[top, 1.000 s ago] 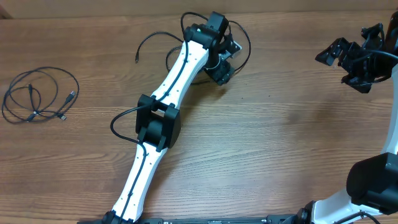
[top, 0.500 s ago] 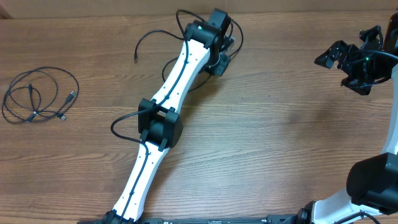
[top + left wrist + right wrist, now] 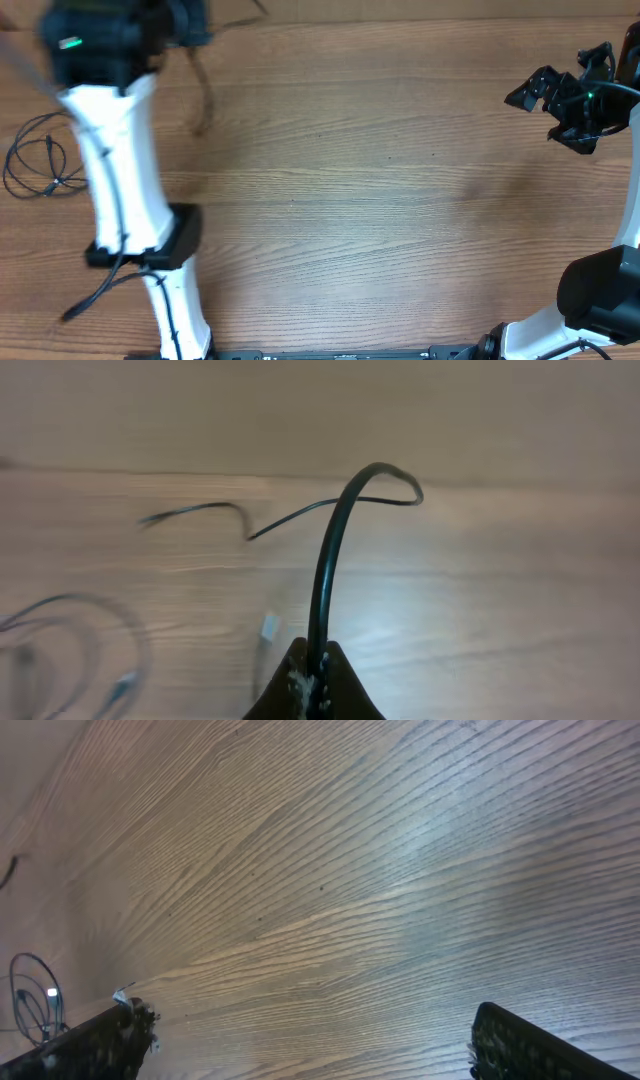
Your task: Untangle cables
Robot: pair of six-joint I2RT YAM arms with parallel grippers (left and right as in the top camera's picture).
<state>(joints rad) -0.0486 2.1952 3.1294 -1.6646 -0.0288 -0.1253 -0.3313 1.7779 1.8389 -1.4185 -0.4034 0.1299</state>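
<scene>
My left gripper [image 3: 315, 682] is shut on a thin black cable [image 3: 335, 540], which rises from the jaws and bends over, its free end trailing over the wood. In the overhead view the left gripper [image 3: 185, 22] is a dark blur at the back left, with the held cable [image 3: 203, 100] a faint streak beside it. A second cable [image 3: 30, 165] lies coiled at the left edge, partly behind the arm, and shows blurred in the left wrist view [image 3: 90, 615]. My right gripper [image 3: 550, 108] hangs open at the far right over bare wood [image 3: 310, 1050], holding nothing.
The white left arm [image 3: 120, 190] stretches from the front edge up the left side of the table. The right arm's base [image 3: 600, 300] fills the front right corner. The coiled cable [image 3: 30, 995] appears far off in the right wrist view.
My left gripper has shut on a cable at the back middle and swung fast to the back left, dragging it along. The right arm has not moved.
</scene>
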